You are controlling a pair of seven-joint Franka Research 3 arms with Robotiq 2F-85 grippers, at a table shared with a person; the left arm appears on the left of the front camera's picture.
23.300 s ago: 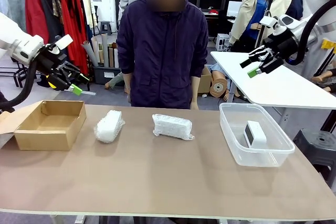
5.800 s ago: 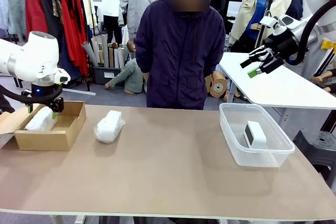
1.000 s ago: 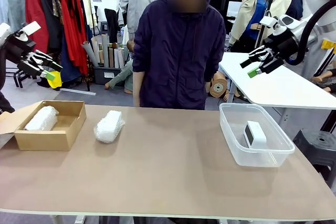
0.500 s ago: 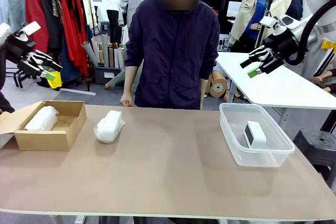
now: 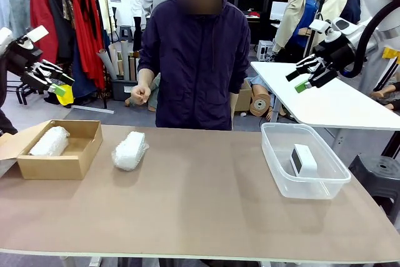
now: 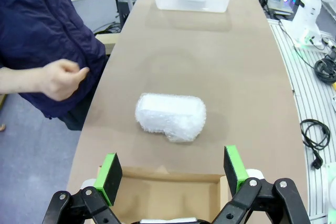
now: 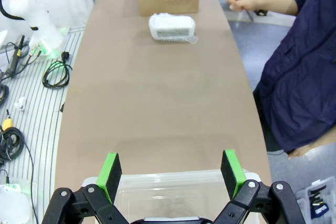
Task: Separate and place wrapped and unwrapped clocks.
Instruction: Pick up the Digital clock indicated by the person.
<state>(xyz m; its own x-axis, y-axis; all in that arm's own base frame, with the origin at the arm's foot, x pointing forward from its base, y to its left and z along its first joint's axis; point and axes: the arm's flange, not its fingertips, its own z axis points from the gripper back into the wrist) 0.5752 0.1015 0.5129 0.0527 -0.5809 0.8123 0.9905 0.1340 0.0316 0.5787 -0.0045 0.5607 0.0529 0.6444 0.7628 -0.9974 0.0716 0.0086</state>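
One wrapped clock [image 5: 129,150] lies on the brown table right of a cardboard box [image 5: 53,167]. A second wrapped clock [image 5: 50,141] rests inside that box. The unwrapped clock [image 5: 304,159] stands in a clear plastic bin [image 5: 312,189] at the right. My left gripper [image 5: 53,82] hangs open high above the box, empty. In the left wrist view the left gripper [image 6: 173,174] looks down on the table's wrapped clock [image 6: 170,116]. My right gripper [image 5: 304,76] is open and empty, raised above the bin [image 7: 173,184].
A person in a dark jacket stands at the far edge with one hand [image 5: 140,94] raised in a loose fist. A white table [image 5: 331,101] stands behind at the right. Clothes racks fill the back left. The brown tabletop [image 5: 206,204] is bare in the middle.
The person's hand has risen from the table edge to waist height and the person has shifted slightly left. Both arms stay still.
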